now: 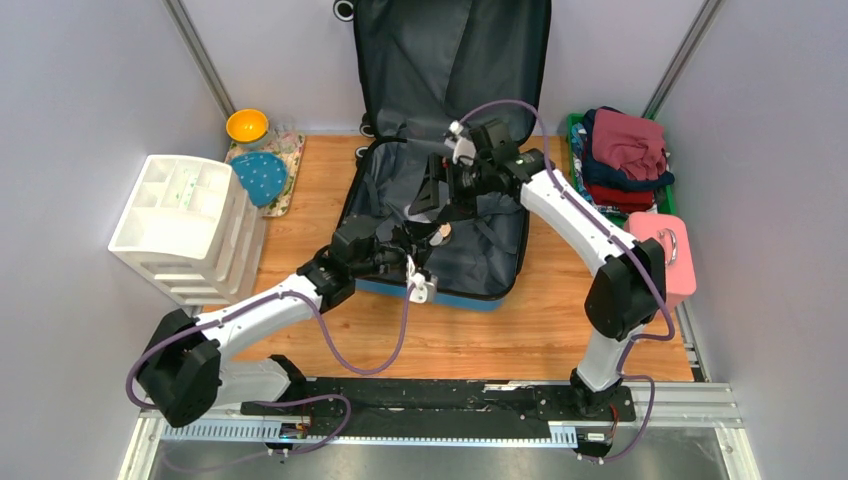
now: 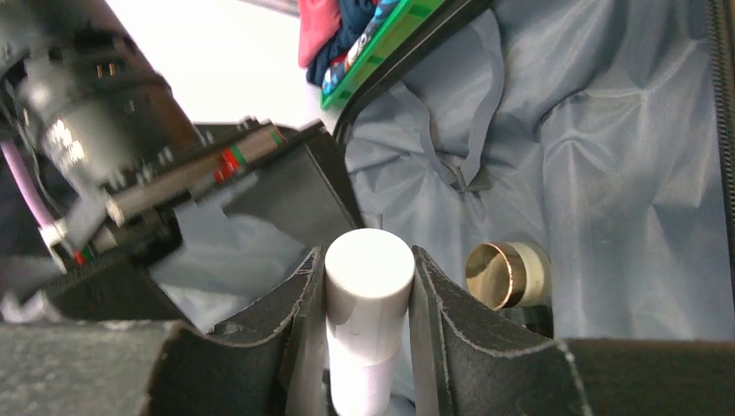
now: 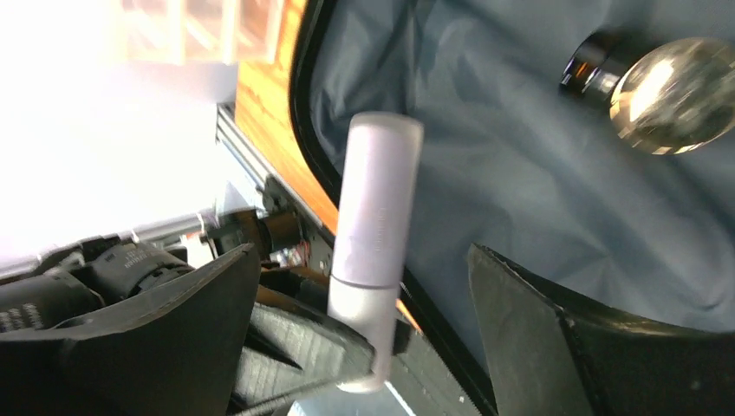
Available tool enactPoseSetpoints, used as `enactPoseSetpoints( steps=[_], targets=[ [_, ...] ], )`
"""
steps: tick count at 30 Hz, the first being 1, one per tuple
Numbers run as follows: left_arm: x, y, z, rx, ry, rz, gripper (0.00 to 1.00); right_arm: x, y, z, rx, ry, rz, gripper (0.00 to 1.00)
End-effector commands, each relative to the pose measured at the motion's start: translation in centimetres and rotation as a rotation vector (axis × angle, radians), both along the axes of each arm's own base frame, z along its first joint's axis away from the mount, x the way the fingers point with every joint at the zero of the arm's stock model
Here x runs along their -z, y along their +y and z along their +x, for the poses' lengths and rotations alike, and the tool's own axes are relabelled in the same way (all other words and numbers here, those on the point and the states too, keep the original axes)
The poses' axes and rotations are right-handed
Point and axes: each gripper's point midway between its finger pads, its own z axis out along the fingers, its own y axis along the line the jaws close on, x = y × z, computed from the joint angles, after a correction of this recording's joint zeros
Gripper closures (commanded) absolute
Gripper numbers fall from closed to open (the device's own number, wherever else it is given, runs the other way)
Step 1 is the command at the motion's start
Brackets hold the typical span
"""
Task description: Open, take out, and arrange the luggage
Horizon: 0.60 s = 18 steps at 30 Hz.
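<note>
Above the open suitcase, the left gripper (image 2: 368, 260) is clamped on a white tube (image 2: 368, 290). The right gripper (image 3: 362, 251) flanks the same tube with its jaws wide apart, touching nothing. Beneath both, the luggage (image 1: 495, 245) lies open at the table's middle, its lid propped against the back wall. A gold-capped jar (image 2: 507, 273) lies inside, not yet taken out. At far right, clothes (image 1: 628, 150) are heaped in a green tray (image 1: 572, 133). Unpacking looks mostly done; some arranging remains.
</note>
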Motion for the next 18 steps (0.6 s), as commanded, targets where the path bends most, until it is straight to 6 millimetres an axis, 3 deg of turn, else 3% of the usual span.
enactPoseSetpoints(
  steps=[1,3,4,5,6,7,8,10,14,18],
  targets=[
    [-5.1,1.5,0.8,-0.156,0.140,-0.183,1.00,-5.4,-3.3,6.5,0.125,-0.181,0.075,0.06],
    [-6.0,2.7,2.2,-0.300,0.347,-0.294,1.00,-7.6,-6.7,10.3,0.232,-0.272,0.067,0.06],
    [-7.8,3.3,2.9,-0.353,0.415,-0.354,1.00,-8.2,-7.8,11.5,0.264,-0.301,0.062,0.05],
    [-8.3,4.8,4.3,-0.431,0.478,-0.408,1.00,-8.5,-9.8,13.0,0.311,-0.323,0.054,0.05],
    [-10.0,5.7,5.1,-0.494,0.584,-0.516,1.00,-8.8,-10.8,13.7,0.332,-0.339,0.048,0.05],
    [-9.8,6.6,5.5,-0.538,0.653,-0.542,1.00,-9.4,-11.6,14.4,0.347,-0.361,0.047,0.05],
    [-10.4,8.9,6.9,-0.606,0.682,-0.610,1.00,-9.5,-12.9,15.1,0.370,-0.375,0.041,0.05],
    [-11.7,11.4,8.0,-0.692,0.768,-0.753,1.00,-9.8,-14.2,15.6,0.386,-0.409,0.023,0.04],
    [-14.0,19.4,10.2,-0.853,0.794,-0.978,1.00,-9.6,-14.8,15.2,0.387,-0.419,0.008,0.04],
    [-16.1,25.1,9.9,-0.966,0.662,-1.068,1.00,-9.1,-14.9,14.9,0.381,-0.416,-0.001,0.04]
  ],
)
